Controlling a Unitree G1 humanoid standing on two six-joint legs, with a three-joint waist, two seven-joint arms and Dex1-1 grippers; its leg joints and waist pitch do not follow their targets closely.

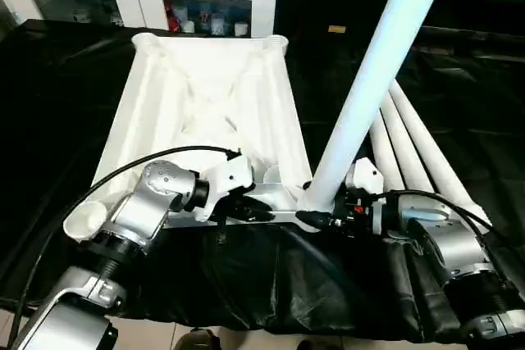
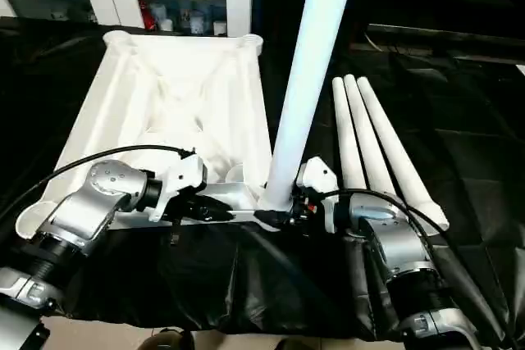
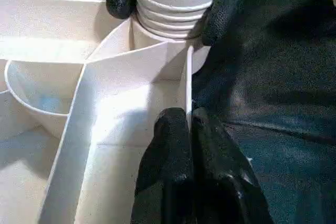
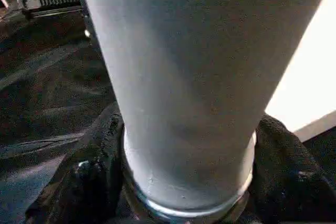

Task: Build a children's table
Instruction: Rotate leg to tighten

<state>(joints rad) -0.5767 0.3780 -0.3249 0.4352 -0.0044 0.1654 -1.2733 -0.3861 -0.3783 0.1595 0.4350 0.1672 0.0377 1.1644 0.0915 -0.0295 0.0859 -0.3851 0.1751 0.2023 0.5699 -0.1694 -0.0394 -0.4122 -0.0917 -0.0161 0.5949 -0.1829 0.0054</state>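
Presently, left gripper jaws pinched tight on a thin rib of the upturned table top, right gripper jaws spread around the upright leg, at its threaded base in the near corner socket, three spare legs on the black-draped counter.

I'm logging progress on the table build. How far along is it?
Done: the tabletop lies underside up. In hand: the first leg stands in the near right corner socket, the right gripper around its threaded base, the left gripper shut on the tabletop's rim. Left: three legs lying on the black cloth, three sockets empty.
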